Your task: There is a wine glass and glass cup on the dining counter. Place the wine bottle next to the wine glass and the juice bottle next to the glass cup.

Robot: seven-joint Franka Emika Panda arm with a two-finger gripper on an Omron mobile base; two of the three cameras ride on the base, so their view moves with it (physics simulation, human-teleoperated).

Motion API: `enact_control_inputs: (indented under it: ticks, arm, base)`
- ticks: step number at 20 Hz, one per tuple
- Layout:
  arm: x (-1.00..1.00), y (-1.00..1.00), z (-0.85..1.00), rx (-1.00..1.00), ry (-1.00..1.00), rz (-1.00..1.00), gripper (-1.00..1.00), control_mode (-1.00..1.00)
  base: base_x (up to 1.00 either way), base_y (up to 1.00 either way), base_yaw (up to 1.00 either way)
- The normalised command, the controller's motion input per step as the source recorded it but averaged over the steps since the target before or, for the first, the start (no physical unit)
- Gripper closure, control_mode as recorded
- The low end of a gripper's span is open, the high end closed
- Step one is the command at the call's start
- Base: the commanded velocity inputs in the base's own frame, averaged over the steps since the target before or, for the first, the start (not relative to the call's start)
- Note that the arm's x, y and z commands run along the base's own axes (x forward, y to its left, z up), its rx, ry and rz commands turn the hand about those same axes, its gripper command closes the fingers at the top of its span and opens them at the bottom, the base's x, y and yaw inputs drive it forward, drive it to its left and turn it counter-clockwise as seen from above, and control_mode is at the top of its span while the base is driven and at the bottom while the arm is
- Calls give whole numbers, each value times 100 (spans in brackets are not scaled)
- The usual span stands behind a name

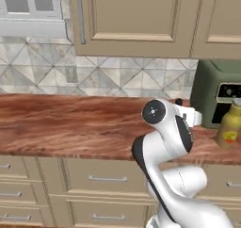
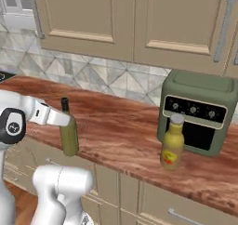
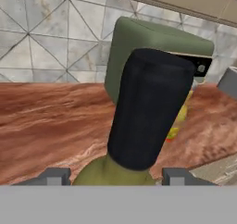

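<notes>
Wood-grain counter (image 2: 121, 126): hand (image 3: 113, 177) grasps wine bottle (image 2: 69, 131); left base view hides it, showing juice bottle (image 1: 229, 126).

olive-green wine bottle (image 2: 69, 135) with black cap; yellow juice bottle (image 2: 172, 147).

Base views flanking; hand view close

No legible text in any view. Juice bottle (image 2: 172, 146) label carries red marks, too blurred to read. Green appliance (image 2: 197, 110) panel shows knobs, markings unresolved.
</notes>
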Motion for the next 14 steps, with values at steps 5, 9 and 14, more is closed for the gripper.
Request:
enact_control_inputs:
  ticks: [5,9,14]
  arm:
    - [0,0,0,0,0,0,100,100]
    - [0,0,0,0,0,0,100,100]
    - [0,0,0,0,0,0,100,100]
  base:
    - [-6,6,100]
    - [-4,0,100]
    - [-2,0,100]
